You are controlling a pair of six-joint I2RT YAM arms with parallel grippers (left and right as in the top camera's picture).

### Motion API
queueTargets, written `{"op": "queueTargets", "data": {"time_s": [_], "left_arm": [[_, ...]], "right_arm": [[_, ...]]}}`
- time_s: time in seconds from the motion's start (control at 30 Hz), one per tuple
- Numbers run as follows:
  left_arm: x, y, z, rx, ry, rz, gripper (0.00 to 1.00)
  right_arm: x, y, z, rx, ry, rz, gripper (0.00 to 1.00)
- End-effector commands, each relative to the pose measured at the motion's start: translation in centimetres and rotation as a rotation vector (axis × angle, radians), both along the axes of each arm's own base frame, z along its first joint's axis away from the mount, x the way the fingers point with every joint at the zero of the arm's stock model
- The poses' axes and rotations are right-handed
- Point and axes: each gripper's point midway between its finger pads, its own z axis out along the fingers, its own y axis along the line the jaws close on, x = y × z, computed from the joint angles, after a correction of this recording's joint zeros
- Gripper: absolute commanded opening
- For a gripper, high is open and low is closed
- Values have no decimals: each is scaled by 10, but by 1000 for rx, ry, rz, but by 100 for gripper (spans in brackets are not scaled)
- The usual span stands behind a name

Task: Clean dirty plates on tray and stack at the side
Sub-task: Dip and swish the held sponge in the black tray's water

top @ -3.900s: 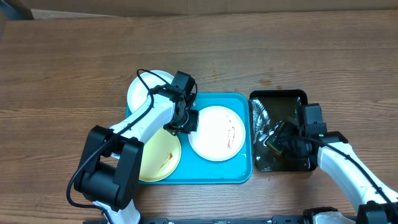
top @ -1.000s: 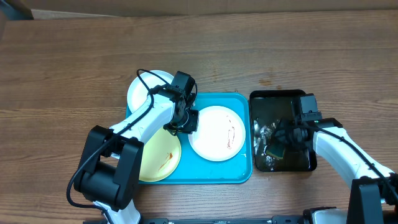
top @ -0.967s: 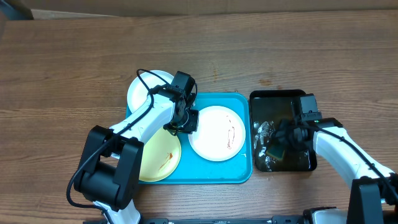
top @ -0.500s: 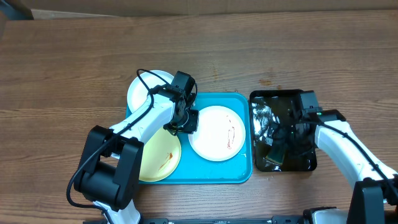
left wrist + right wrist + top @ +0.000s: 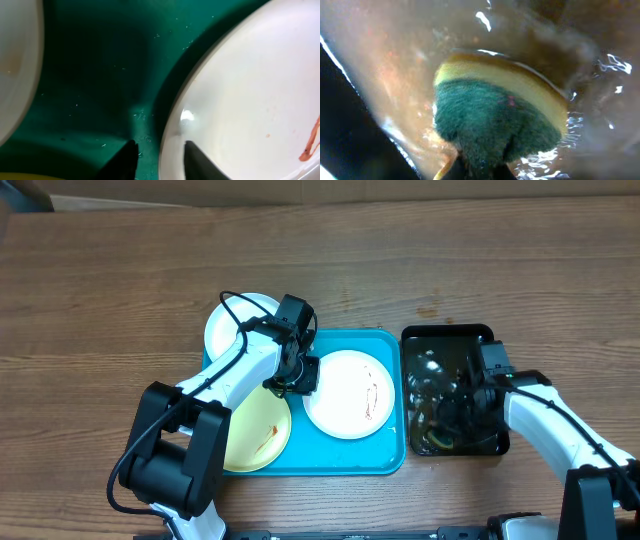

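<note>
Overhead check: smeared plate lies at 9 o'clock of the sponge

The tray (image 5: 335, 457) carries the white plate (image 5: 350, 393) at centre-right and the yellow plate (image 5: 258, 435) at 7 o'clock. The black tray (image 5: 450, 332) stands just beside it at 3 o'clock. There the right gripper (image 5: 487, 167) is clenched on the sponge (image 5: 495, 115), in water. The left gripper (image 5: 157, 161) is nearer: its jaws stand apart astride the white plate's 9 o'clock rim, unclamped.

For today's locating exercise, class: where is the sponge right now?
The sponge lies in the murky water of the black tray, right of the blue tray in the overhead view, pinched in the right gripper.
</note>
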Motion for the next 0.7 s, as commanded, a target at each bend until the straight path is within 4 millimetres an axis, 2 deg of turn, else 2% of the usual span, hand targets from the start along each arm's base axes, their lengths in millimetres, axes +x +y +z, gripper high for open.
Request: {"op": "queueTargets", "data": {"time_s": [0.0, 0.07, 0.13, 0.27, 0.5, 0.67], "left_arm": [[4, 0, -1, -1, -1, 8, 35], [4, 0, -1, -1, -1, 8, 34], [4, 0, -1, 1, -1, 8, 28], [5, 0, -1, 1, -2, 9, 4], [8, 2, -2, 15, -6, 64, 4], [8, 8, -4, 45, -1, 146, 4]], "right_arm": [[31, -6, 26, -37, -77, -5, 4], [35, -12, 34, -77, -77, -8, 4], [35, -19, 38, -114, -70, -24, 4], [37, -26, 38, -158, -79, -26, 4], [49, -25, 39, -162, -130, -3, 4], [50, -37, 39, -226, -134, -30, 4]]}}
